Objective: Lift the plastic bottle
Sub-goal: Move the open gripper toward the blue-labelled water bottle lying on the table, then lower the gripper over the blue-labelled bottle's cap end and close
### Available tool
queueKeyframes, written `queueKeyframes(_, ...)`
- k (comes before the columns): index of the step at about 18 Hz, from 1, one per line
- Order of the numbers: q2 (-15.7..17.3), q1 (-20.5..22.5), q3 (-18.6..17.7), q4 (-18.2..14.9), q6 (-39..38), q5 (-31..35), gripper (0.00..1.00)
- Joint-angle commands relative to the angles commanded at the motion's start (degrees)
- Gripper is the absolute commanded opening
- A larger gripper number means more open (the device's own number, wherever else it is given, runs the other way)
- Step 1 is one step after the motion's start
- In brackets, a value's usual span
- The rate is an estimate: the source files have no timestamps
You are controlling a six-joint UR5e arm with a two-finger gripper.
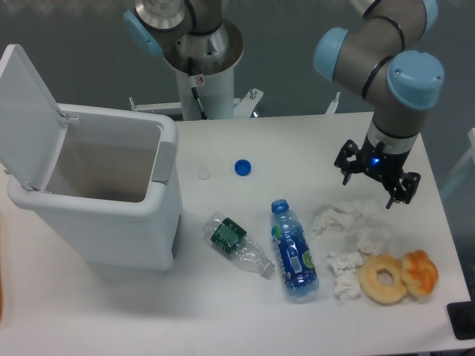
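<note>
The plastic bottle (292,250) lies on its side on the white table (297,141), blue-tinted, with a blue cap pointing to the back and a blue, green and white label. My gripper (375,182) hangs above the table to the right of and behind the bottle, well apart from it. Its dark fingers (393,194) point down, spread apart, with nothing between them.
A clear crushed capless bottle (237,243) with a dark green label lies left of the plastic bottle. A white open-lidded bin (104,200) stands at the left. Crumpled tissues (345,241), a bagel, a bread roll, a loose blue cap (243,167) and a white cap (202,174) also lie around.
</note>
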Motion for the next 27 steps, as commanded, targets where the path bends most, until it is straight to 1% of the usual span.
queueKeyframes(6,0.1,-0.5,0.1,0.1,-0.5,-0.4,1.00)
queueKeyframes(9,-0.4,-1.1,-0.3,0.2,-1.1,-0.6,1.00)
queueKeyframes(12,-0.6,-1.0,-0.9,0.4,-3.4,-3.4,1.00)
queueKeyframes(14,-0.7,-1.2,-1.5,1.8,-7.2,-3.4,1.00)
queueKeyframes(15,-0.9,-2.0,-1.5,2.1,-9.1,-3.4,1.00)
queueKeyframes(19,-1.4,-4.6,-1.7,2.2,-18.3,-3.5,1.00)
queueKeyframes(20,-1.1,-4.8,-2.3,2.1,-20.0,-3.5,1.00)
queueKeyframes(24,1.0,-6.0,-8.6,2.5,-29.3,-3.0,1.00)
queueKeyframes(27,1.1,-6.1,-10.8,2.5,-30.8,-2.6,1.00)
